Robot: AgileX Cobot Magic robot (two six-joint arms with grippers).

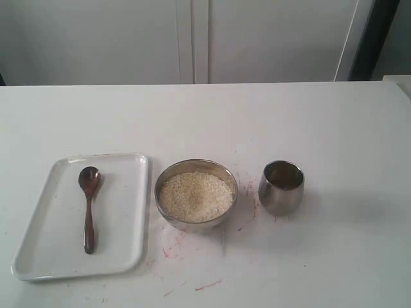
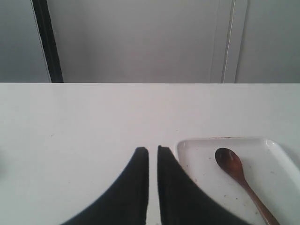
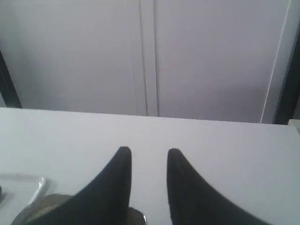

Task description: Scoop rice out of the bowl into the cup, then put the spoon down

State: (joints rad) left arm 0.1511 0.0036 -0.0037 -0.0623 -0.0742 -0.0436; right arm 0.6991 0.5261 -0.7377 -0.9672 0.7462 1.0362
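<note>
While the spoon (image 1: 88,208) lies lengthwise on the tray (image 1: 125,212) at left, scoop far, handle near, the bowl (image 1: 192,226) of rice (image 1: 196,196) stands just beside the tray's right edge, cup (image 1: 281,192) farther right; open table (image 1: 205,115) beyond. Left gripper (image 2: 153,151) jaws nearly together, right gripper (image 3: 149,152) jaws apart.

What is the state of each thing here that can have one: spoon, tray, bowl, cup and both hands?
spoon: lying on the tray, not held.
tray: flat on the table, carrying only the spoon.
bowl: upright, full of rice.
cup: upright, no rice visible inside.
left hand: shut but for a thin gap, empty.
right hand: open, empty.
</note>
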